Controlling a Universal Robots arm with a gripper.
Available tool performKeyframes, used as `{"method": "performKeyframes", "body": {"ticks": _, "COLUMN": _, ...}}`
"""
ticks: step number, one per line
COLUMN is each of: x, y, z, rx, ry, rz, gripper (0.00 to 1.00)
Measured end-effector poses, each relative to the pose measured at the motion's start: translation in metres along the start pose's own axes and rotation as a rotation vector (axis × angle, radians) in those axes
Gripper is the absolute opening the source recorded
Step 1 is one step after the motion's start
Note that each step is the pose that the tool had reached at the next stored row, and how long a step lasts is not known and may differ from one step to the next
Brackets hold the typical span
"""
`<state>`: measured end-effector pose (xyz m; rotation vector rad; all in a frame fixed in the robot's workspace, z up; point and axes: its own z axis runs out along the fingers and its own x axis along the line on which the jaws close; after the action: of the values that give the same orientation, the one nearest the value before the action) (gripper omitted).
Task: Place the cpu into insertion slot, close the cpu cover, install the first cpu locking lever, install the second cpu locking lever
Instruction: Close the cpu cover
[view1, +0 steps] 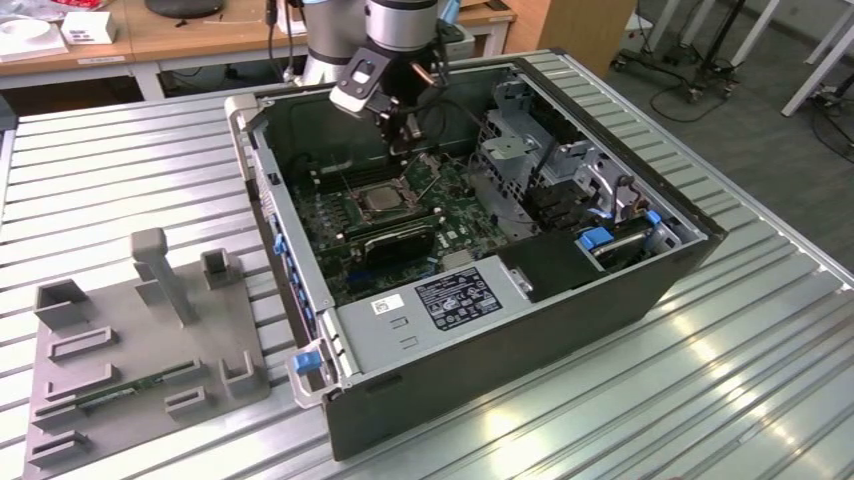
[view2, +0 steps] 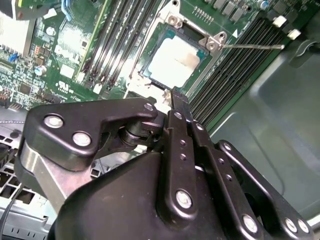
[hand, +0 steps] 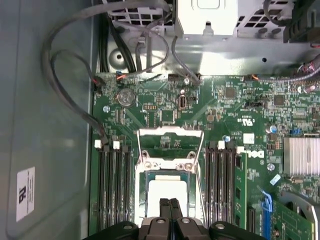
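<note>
The cpu (hand: 167, 192) lies flat in the insertion slot (hand: 141, 192) on the green board, its silver top showing in both wrist views (view2: 175, 62). The cpu cover (hand: 170, 132) stands swung open behind the slot, with the board visible through its cut-out. A thin locking lever (view2: 250, 46) sticks out sideways from the slot's hinge corner. My gripper (hand: 169, 201) is shut with nothing between its fingers, its tip (view2: 178, 96) hovering well above the cpu. In the exterior view the gripper (view1: 404, 140) hangs inside the case, above the slot (view1: 380, 200).
Black memory slots (hand: 112, 190) flank the slot on both sides. A grey drive cage (view1: 514, 150) and a labelled power supply (view1: 447, 295) crowd the case. Loose cables (hand: 65, 75) loop near the case wall. A grey fixture tray (view1: 134, 340) lies on the slatted table.
</note>
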<state>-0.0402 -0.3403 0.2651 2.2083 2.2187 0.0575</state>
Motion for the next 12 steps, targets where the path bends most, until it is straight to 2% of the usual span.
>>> {"method": "performKeyframes", "body": {"ticks": 12, "x": -0.0001, "y": 0.0191, "z": 0.0008, "rx": 0.0, "ry": 0.0, "rz": 0.0, "gripper": 0.11}}
